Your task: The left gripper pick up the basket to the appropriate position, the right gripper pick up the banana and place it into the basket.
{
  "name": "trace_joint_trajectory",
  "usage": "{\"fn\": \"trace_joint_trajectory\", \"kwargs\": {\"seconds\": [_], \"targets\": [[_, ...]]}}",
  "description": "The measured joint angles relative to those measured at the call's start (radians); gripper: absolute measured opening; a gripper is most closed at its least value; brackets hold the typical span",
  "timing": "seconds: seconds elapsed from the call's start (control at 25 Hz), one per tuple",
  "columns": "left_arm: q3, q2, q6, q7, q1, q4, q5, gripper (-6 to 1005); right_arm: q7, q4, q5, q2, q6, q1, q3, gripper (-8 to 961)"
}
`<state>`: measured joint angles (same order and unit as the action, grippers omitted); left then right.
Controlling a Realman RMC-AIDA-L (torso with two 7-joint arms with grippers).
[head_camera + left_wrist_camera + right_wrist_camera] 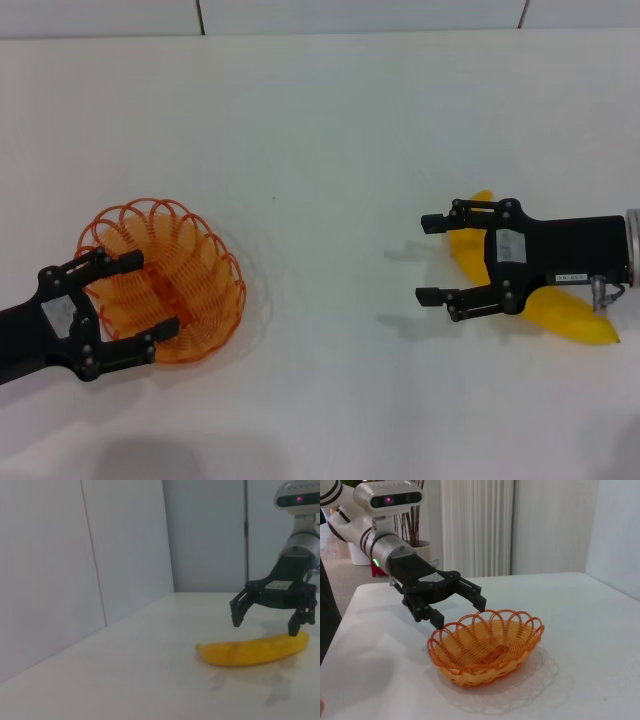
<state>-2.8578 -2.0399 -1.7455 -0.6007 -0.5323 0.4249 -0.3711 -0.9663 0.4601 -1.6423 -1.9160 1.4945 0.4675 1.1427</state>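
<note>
Nothing done yet. My left gripper [140,295], jaws wide, straddles orange basket [205,300] rim, lower left, no grip. My right gripper [432,258], jaws wide, hovers over banana [560,312] on table [320,150], right. Both picks, placement remain.

Left gripper [140,294] spread wide, right gripper [432,258] likewise, both low

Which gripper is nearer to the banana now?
Right. The right gripper hangs open directly above the banana; the left gripper is far across the table, open over the basket rim.
</note>
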Motion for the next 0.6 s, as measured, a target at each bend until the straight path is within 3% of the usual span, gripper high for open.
{"fn": "trace_joint_trajectory", "kwargs": {"seconds": [0.6], "targets": [[0.002, 0.001, 0.002, -0.003, 0.000, 0.000, -0.007, 877, 0.000, -0.001, -0.001, 0.000, -0.004, 0.000, -0.001, 879]]}}
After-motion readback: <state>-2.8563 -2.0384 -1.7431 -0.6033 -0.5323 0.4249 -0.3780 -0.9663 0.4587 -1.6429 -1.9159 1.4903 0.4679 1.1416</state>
